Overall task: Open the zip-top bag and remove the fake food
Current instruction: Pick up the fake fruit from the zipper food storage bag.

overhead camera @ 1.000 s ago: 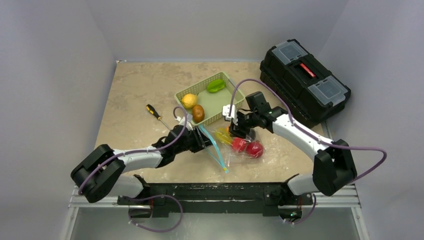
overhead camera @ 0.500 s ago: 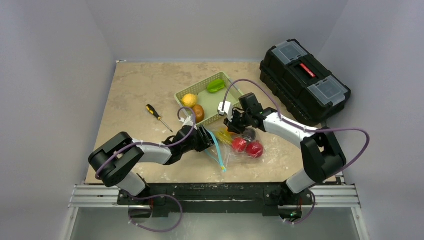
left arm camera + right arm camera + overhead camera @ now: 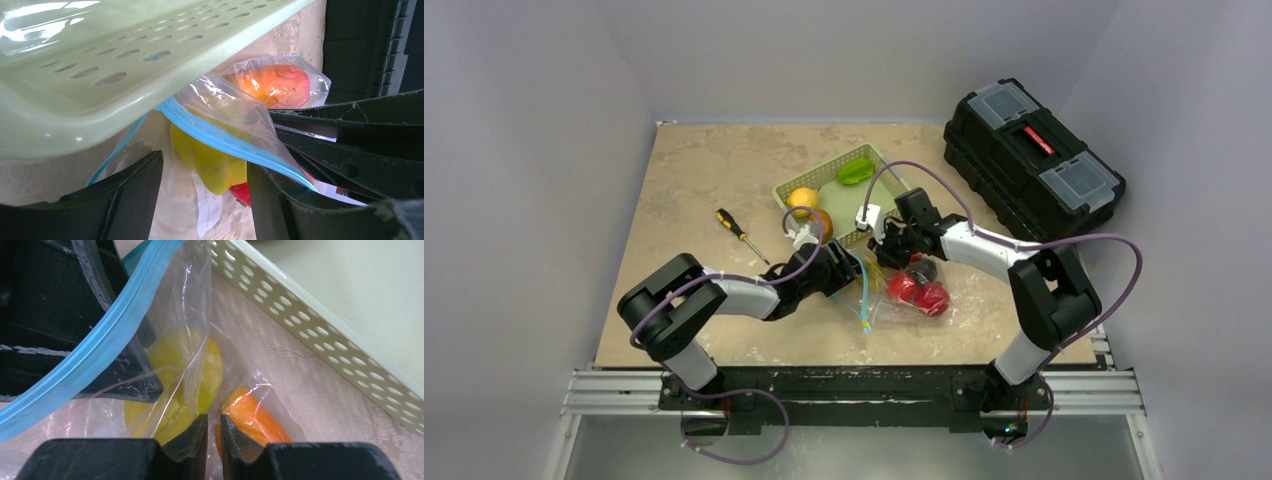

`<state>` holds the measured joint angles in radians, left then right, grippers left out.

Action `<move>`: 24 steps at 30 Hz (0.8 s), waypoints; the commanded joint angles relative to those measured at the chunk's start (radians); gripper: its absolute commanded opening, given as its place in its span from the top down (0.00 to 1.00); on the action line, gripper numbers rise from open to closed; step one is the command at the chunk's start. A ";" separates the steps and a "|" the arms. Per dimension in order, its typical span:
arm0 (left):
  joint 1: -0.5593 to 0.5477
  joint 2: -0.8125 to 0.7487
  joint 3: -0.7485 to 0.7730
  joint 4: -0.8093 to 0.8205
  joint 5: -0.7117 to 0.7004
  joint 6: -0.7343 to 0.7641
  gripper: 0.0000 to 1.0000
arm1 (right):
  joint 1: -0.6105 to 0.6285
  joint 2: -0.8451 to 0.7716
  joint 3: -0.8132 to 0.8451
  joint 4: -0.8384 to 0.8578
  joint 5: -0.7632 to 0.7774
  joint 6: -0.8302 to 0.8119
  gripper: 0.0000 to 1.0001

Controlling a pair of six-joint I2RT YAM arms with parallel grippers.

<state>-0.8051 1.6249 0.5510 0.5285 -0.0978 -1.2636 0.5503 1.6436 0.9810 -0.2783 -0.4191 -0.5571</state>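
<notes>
The zip-top bag [image 3: 894, 292] lies on the table just in front of the green basket, its light-blue zipper strip [image 3: 225, 142] loose and curved. The fake food inside it shows as a yellow piece [image 3: 210, 160], an orange piece [image 3: 252, 422] and two red ones [image 3: 919, 293]. My left gripper [image 3: 205, 200] stands open at the bag's mouth, with the yellow piece between its fingers and untouched. My right gripper [image 3: 213, 432] is shut on a fold of the bag's clear film, between the yellow and orange pieces.
The green basket [image 3: 879, 165] holds a lemon [image 3: 802, 198], a brown piece [image 3: 822, 222] and a green piece [image 3: 856, 171]. A screwdriver [image 3: 739, 232] lies to the left. A black toolbox [image 3: 1032, 160] stands at the back right. The two grippers nearly touch beside the basket's wall [image 3: 310, 315].
My left gripper has opened and pushed right toward the bag's mouth. My right gripper has closed and moved down onto the bag's film near the basket.
</notes>
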 commanded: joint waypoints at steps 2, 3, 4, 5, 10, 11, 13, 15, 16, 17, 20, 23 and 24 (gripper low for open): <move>-0.006 0.016 0.047 -0.007 -0.050 0.002 0.44 | 0.008 0.016 0.038 -0.039 -0.051 -0.001 0.86; -0.005 0.016 0.048 -0.015 -0.057 0.002 0.47 | 0.007 0.017 0.040 -0.043 -0.054 -0.003 0.87; -0.005 0.016 0.048 -0.021 -0.064 0.001 0.51 | 0.007 0.020 0.042 -0.046 -0.060 -0.002 0.88; -0.008 0.017 0.049 -0.024 -0.068 0.001 0.52 | 0.008 0.021 0.044 -0.050 -0.066 -0.003 0.88; -0.008 0.028 0.056 0.023 -0.052 0.035 0.51 | 0.013 0.038 0.056 -0.093 -0.091 -0.020 0.91; -0.010 0.029 0.057 0.031 -0.043 0.044 0.48 | 0.016 0.044 0.059 -0.102 -0.101 -0.024 0.92; -0.012 0.025 0.058 0.030 -0.037 0.049 0.42 | 0.024 0.056 0.070 -0.122 -0.123 -0.032 0.92; -0.015 0.018 0.049 0.032 -0.033 0.052 0.38 | 0.033 0.062 0.074 -0.134 -0.136 -0.037 0.93; -0.017 0.011 0.040 0.038 -0.031 0.054 0.37 | 0.037 0.066 0.076 -0.139 -0.142 -0.038 0.93; -0.018 0.005 0.028 0.049 -0.029 0.055 0.36 | 0.038 0.067 0.077 -0.144 -0.152 -0.039 0.93; -0.024 -0.016 0.004 0.066 -0.021 0.066 0.32 | 0.040 0.073 0.086 -0.156 -0.195 -0.040 0.94; -0.034 -0.032 -0.004 0.067 -0.016 0.088 0.28 | 0.039 0.084 0.095 -0.167 -0.230 -0.035 0.94; -0.036 -0.034 -0.006 0.068 -0.016 0.089 0.28 | 0.040 0.086 0.096 -0.168 -0.234 -0.033 0.94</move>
<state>-0.8261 1.6329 0.5571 0.5331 -0.1268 -1.2133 0.5800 1.7176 1.0340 -0.4129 -0.5552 -0.5873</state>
